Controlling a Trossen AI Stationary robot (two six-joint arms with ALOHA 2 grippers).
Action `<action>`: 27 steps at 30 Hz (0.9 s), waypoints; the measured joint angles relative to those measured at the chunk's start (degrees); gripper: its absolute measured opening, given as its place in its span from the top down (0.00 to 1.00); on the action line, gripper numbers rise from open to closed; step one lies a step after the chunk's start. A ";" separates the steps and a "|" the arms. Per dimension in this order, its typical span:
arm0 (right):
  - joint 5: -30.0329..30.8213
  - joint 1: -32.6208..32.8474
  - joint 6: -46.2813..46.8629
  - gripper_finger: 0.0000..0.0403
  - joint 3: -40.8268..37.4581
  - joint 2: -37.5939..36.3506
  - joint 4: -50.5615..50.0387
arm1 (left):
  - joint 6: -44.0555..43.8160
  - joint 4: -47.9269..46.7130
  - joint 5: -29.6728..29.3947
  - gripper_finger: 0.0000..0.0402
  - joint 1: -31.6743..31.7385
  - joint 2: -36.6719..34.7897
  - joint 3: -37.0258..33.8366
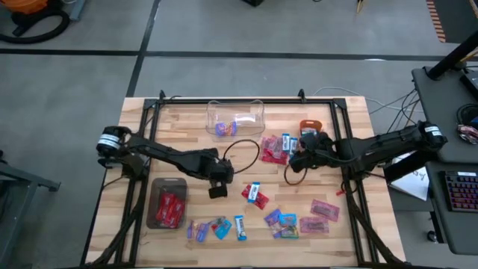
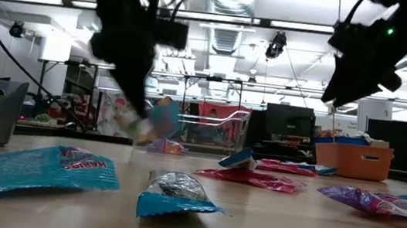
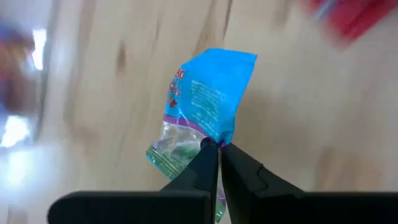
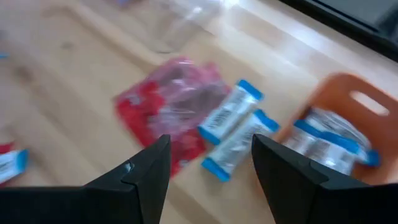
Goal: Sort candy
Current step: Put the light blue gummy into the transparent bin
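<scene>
Wrapped candy lies scattered on the wooden table: red and blue-and-white packets (image 1: 275, 148) near the orange bowl (image 1: 314, 128), and more packets (image 1: 284, 220) toward the near edge. My left gripper (image 3: 216, 144), mid-table (image 1: 218, 183), is shut on a blue packet (image 3: 208, 93). My right gripper (image 4: 211, 146) is open. It hovers over the red packets (image 4: 174, 102) and blue-and-white packets (image 4: 233, 134) beside the bowl (image 4: 348, 124), touching nothing. A clear plastic box (image 1: 235, 117) holds a few sweets. My left gripper pinches the blue packet between its two fingers, at an edge (image 3: 214, 138) near the packet's clear end. The fingers come from above, slanting down. In the low view the packet (image 2: 157, 120) hangs below the fingers, clear of the table.
A dark tray (image 1: 155, 196) with red packets sits at the near left. A teal packet (image 2: 33, 167), a blue packet (image 2: 178, 193) and a purple packet (image 2: 379, 202) lie along the near edge. Black frame rails (image 1: 142, 149) run along both table sides.
</scene>
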 joint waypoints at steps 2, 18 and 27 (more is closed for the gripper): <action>-0.05 2.38 -2.43 0.47 0.00 0.00 2.43 | 2.02 4.53 1.70 1.00 -0.01 -2.05 -0.66; -13.84 12.50 -42.72 0.47 -8.28 6.96 63.99 | 7.09 49.18 15.39 1.00 -0.04 -9.22 -10.72; -13.99 12.23 -46.58 0.47 -6.64 14.87 71.74 | 7.28 52.32 15.55 1.00 0.12 -9.01 -11.03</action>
